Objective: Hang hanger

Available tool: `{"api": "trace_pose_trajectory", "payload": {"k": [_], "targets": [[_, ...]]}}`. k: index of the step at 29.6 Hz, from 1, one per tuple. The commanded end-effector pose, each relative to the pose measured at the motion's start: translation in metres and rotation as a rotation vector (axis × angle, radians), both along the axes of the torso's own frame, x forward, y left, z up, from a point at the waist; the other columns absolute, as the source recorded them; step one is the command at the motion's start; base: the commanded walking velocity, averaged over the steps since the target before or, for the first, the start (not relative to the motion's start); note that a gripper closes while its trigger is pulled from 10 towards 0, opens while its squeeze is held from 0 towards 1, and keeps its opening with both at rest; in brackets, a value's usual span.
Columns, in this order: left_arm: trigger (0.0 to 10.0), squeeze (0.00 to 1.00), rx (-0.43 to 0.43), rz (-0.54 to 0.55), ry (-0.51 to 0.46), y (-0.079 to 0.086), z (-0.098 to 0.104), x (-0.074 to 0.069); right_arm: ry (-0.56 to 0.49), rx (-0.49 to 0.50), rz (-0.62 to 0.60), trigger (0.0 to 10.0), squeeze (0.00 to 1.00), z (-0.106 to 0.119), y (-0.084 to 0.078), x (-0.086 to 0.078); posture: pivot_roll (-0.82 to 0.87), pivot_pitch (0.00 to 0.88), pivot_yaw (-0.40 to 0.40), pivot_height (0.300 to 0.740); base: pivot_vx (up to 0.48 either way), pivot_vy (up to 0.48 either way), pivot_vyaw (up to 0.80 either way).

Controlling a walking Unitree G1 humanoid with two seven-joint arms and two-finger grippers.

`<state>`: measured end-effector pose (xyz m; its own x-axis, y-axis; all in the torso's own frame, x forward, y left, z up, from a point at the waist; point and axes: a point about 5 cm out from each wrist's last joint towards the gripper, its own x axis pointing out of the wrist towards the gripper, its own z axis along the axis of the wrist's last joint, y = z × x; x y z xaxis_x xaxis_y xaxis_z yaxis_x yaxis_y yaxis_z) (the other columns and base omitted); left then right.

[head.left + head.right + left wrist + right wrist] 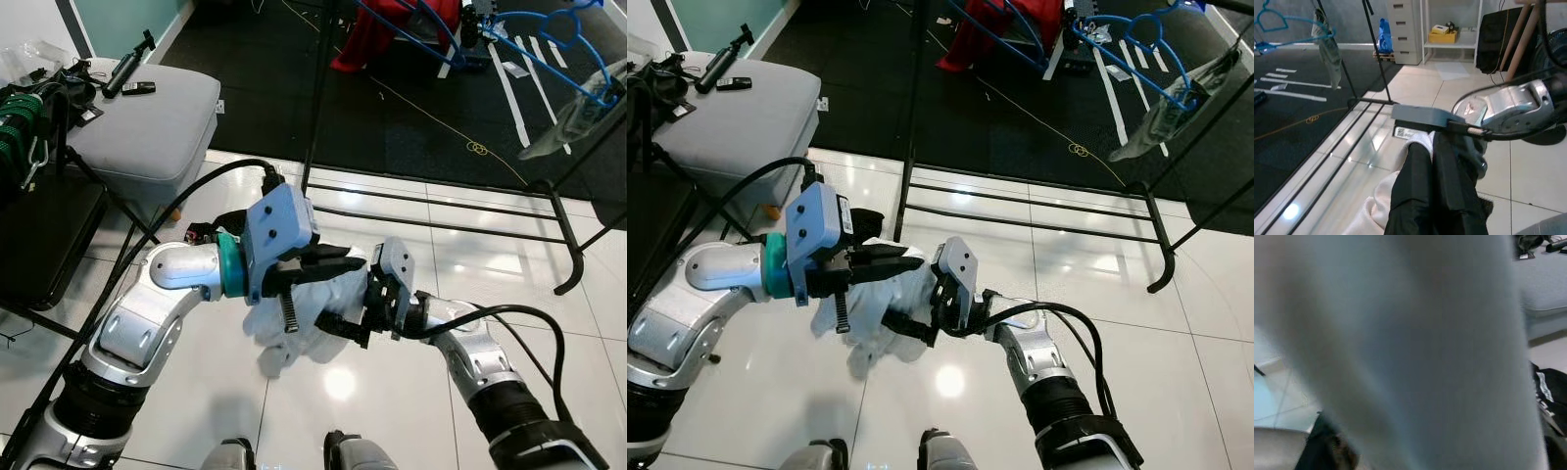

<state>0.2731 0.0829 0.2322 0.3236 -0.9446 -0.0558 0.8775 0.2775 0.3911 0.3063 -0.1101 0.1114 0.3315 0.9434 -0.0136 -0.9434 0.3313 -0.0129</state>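
A crumpled white garment (304,318) hangs between my two grippers, low over the white tiles. My left gripper (338,266) comes in from the left and is shut on the garment's upper part; cloth pokes out at its fingers (1422,196). My right gripper (338,325) meets the garment from the right and is open around it; the cloth (1400,347) lies blurred right against that wrist camera. A blue hanger (558,44) with a pale garment (578,117) hangs on the black rack (318,108) at the far right. A second blue hanger (416,22) is empty, with red cloth (377,34) beyond it.
The rack's base bars (431,201) run across the tiles just ahead, with dark carpet (411,108) beyond. A grey ottoman (147,122) holding small items stands at the left. A black stand (39,235) with cables is beside it.
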Motion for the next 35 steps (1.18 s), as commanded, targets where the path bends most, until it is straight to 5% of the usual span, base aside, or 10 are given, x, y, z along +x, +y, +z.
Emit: {"api": "trace_pose_trajectory", "payload": {"k": [1,17,35], "targets": [[10.0,0.00,-0.009,-0.041,-0.024,-0.006,0.005,-0.005,0.005,0.033,0.002,0.0,0.00,0.004,0.000,0.001,0.00,0.076,-0.017,0.740,0.000,0.000,0.00],[10.0,0.00,0.017,0.001,-0.029,-0.001,0.001,-0.001,-0.004,0.071,-0.026,0.0,0.00,0.011,-0.005,0.005,0.00,0.078,-0.018,0.740,0.000,0.000,0.00],[10.0,0.00,0.049,0.189,-0.047,0.021,-0.005,0.019,-0.033,0.114,-0.111,0.0,0.00,0.022,-0.018,0.006,-0.01,0.097,-0.017,0.740,0.000,0.000,0.00]]}}
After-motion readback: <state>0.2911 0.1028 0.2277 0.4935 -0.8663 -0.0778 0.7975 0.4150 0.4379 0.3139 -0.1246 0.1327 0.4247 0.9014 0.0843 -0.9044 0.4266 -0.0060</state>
